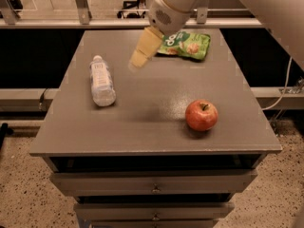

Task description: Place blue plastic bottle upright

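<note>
Your task has hardly begun: the blue plastic bottle [102,82] lies on its side on the left part of the table [156,127], cap toward the far edge, not yet grasped. Your gripper [137,61] hangs above the tabletop to the right of the cap end, apart from it and carrying nothing; how far open it is cannot be told. Grasping, turning and setting down are all left. The bottle lies near the left edge, so mind a roll; bare room lies mid-table, the apple [201,115] and green snack bag [187,44] well apart

Yellow end effector [137,61] over grey tbl [152,122].
</note>
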`<action>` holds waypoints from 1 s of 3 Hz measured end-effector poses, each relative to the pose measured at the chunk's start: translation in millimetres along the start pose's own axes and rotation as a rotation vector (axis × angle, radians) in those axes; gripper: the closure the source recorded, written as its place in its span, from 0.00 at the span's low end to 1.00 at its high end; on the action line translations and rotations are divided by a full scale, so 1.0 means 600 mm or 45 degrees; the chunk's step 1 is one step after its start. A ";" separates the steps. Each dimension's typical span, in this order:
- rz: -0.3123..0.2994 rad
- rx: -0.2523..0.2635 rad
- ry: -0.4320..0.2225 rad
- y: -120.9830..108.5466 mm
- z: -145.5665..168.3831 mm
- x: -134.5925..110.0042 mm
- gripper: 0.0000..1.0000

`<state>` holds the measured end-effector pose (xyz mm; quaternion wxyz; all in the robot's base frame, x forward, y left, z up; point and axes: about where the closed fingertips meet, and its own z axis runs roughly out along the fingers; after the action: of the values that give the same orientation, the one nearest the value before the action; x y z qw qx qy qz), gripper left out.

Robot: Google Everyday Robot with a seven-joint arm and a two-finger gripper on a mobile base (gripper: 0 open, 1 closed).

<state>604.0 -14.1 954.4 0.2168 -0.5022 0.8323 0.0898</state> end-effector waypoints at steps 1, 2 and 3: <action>0.134 -0.003 -0.023 -0.016 0.023 -0.077 0.00; 0.243 -0.051 -0.027 0.002 0.057 -0.126 0.00; 0.405 -0.048 0.032 0.020 0.147 -0.173 0.00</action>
<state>658.7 106.6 922.1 0.1800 -0.3690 0.9021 0.1325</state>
